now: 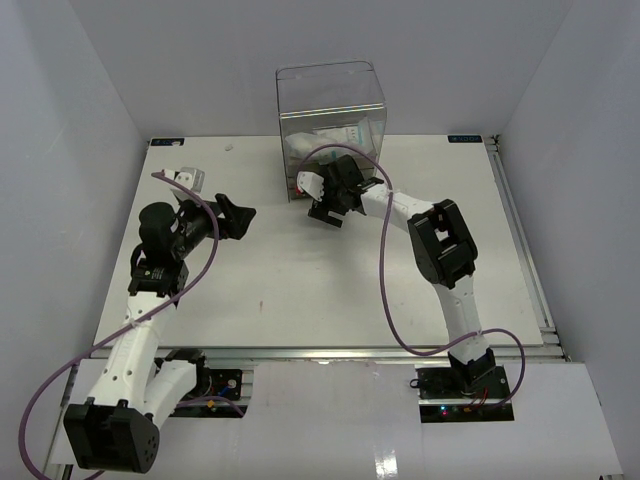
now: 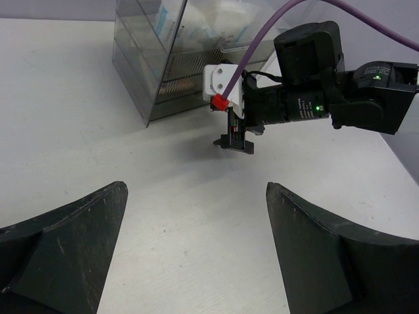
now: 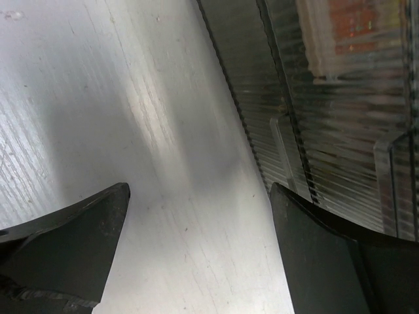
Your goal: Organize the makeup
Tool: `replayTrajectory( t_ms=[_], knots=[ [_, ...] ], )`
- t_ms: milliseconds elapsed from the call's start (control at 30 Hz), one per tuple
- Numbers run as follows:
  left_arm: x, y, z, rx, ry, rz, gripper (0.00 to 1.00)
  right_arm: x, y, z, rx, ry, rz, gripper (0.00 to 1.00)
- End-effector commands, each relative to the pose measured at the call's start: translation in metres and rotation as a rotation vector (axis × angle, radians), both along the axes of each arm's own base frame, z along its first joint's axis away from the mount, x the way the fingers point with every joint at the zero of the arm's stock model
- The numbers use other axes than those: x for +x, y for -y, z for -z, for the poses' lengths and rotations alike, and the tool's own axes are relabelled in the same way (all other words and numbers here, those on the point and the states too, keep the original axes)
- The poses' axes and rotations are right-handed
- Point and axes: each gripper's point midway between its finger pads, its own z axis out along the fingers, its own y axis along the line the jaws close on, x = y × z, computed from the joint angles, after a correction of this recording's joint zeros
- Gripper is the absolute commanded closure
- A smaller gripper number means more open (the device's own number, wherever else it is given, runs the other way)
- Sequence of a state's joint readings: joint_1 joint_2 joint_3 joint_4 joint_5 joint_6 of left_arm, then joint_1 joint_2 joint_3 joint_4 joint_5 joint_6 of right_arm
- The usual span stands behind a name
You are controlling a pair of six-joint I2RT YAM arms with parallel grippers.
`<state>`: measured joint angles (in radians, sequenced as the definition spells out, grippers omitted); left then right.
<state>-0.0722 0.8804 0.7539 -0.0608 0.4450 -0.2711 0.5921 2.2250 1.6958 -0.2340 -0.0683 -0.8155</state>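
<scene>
The surface (image 1: 300,290) is a white matt board with fine scratches, and it fills almost the whole floor of a small booth. Three plain pale walls (image 1: 60,120) close it at the left, the back and the right. An aluminium rail (image 1: 330,352) runs along the near edge, and another one runs along the right edge. Two short blue marks (image 1: 465,139) sit at the far corners.

At the back, in the middle, stands the clear drawer box (image 1: 330,120). Most of the makeup (image 1: 352,135) is inside it. Through the wall I see white pieces with teal print, and my right wrist camera shows an orange-red piece (image 3: 353,26) behind a ribbed drawer front. One small pale item (image 1: 187,179) lies alone on the surface near the far left corner; I cannot tell what it is.

My left fingers (image 2: 65,248) are spread wide with nothing between them. They are above the bare surface at the left and point toward the box. My right fingers (image 3: 65,255) are spread too and hold nothing. They hang low just in front of the bottom drawers, and I cannot tell if they touch them. A purple cable (image 1: 385,280) loops from each arm.
</scene>
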Motion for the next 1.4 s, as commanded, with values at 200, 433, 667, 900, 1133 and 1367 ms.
replayTrajectory(
  t_ms=[200,433,667,900,1133,1367],
  knots=[
    [0.002,-0.001,0.013,-0.013,-0.028,0.008,0.02,-0.080,-0.009,-0.026,0.154,-0.166,-0.212,0.10],
    [0.006,0.012,0.031,-0.036,-0.098,0.092,0.02,-0.122,0.049,-0.106,0.377,-0.257,-0.102,0.10],
    [0.018,0.019,0.042,-0.074,-0.145,0.128,0.02,-0.103,0.176,-0.160,0.713,-0.317,0.239,0.10],
    [0.042,0.032,0.048,-0.135,-0.227,0.184,0.02,-0.117,0.244,-0.152,0.824,-0.294,0.496,0.10],
    [0.070,0.041,0.033,-0.145,-0.222,0.239,0.02,-0.112,0.290,-0.158,0.865,-0.183,0.692,0.10],
    [0.065,0.039,0.045,-0.125,-0.210,0.233,0.02,-0.121,0.353,-0.165,0.755,0.144,0.956,0.10]
  ],
)
